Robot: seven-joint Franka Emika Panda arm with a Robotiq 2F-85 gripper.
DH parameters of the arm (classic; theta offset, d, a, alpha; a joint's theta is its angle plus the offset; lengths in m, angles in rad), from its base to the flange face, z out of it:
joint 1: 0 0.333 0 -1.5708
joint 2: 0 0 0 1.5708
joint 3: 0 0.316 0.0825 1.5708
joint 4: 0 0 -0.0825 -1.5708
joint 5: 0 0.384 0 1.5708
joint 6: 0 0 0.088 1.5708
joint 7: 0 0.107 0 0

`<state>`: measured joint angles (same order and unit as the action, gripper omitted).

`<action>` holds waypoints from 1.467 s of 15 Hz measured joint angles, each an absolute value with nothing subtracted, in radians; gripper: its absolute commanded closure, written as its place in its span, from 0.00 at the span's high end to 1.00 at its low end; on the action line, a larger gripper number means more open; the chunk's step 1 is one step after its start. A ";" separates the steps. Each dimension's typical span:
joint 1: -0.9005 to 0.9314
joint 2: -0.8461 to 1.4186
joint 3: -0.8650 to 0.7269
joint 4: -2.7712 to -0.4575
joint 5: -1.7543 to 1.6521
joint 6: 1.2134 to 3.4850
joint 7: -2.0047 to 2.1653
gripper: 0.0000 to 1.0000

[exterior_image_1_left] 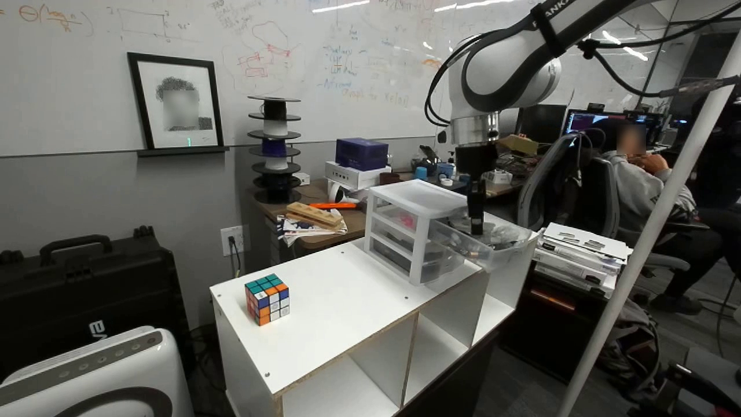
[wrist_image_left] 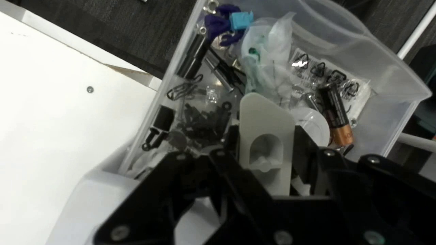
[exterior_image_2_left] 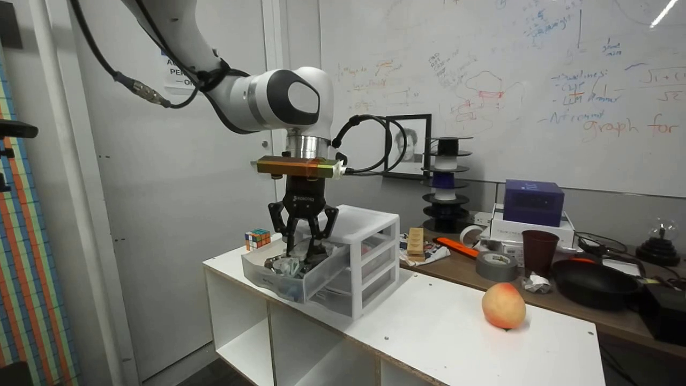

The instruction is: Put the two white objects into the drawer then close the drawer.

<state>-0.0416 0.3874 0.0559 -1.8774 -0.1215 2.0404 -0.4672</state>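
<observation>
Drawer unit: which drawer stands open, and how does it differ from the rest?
The top drawer: it alone is pulled out, beneath the gripper. The lower drawers sit back in the frame.

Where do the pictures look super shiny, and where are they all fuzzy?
In both exterior views, white glare on the whiteboard looks like reflected lights; in the wrist view, a shiny spot sits on the plastic packet, and the close-up end effector looks rather soft; in an exterior view, a fuzzy patch covers the face in the framed picture.
</observation>
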 measured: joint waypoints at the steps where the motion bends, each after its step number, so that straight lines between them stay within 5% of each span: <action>1: -0.039 0.396 0.056 -1.872 -0.121 2.053 -0.461 0.66; 6: -0.037 0.406 0.054 -1.852 -0.124 2.004 -0.428 0.99; 22: -0.047 0.111 0.005 -2.119 -0.058 1.973 -0.039 1.00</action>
<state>-0.0474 0.1108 0.0045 -2.1190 -0.0577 1.9731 -0.0392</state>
